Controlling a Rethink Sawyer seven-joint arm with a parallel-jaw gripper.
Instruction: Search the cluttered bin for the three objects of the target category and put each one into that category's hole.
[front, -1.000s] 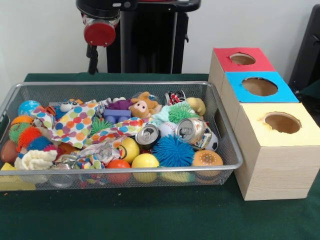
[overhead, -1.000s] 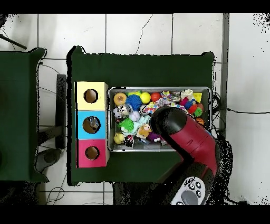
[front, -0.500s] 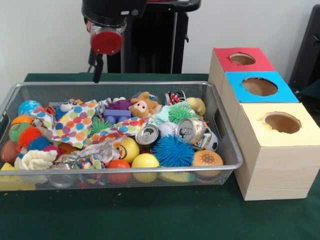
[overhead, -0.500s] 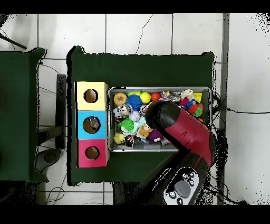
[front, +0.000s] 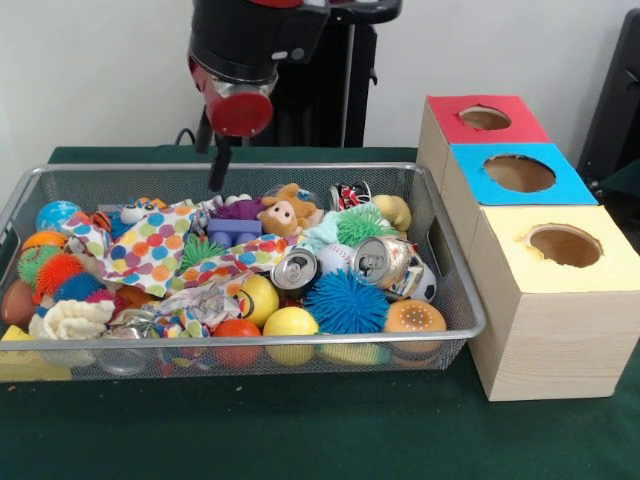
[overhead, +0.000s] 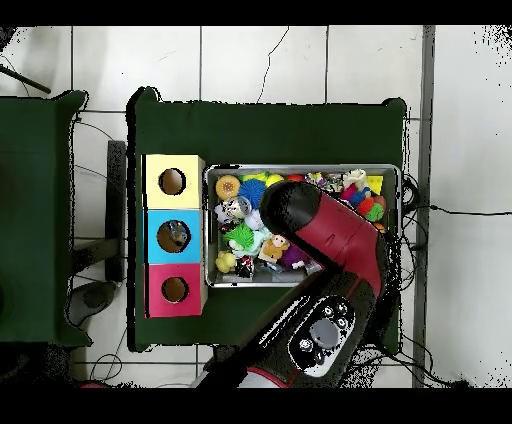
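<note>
The wire mesh bin (front: 455, 290) is heaped with toys. Among them are two crushed drink cans (front: 296, 268) (front: 383, 260), yellow balls (front: 290, 322), a blue spiky ball (front: 345, 300), a plush animal (front: 288, 210) and polka-dot cloth (front: 150, 245). Right of the bin stand three boxes with round holes: red (front: 485, 118), blue (front: 518, 173) and yellow (front: 565, 245). My gripper (front: 218, 168) hangs as a thin dark shape under the arm's red-capped head (front: 240, 108), over the middle of the bin and above the toys. It holds nothing that I can see. From overhead, the arm (overhead: 325, 230) hides the gripper.
From overhead, the bin (overhead: 214, 225) lies beside the yellow (overhead: 172, 181), blue (overhead: 172, 236) and red (overhead: 174, 290) boxes on the green cloth (overhead: 270, 130). A second green table (overhead: 35, 215) stands at the left.
The arm's head has swung right and lower in the front view, still over the bin. The toys have not moved.
</note>
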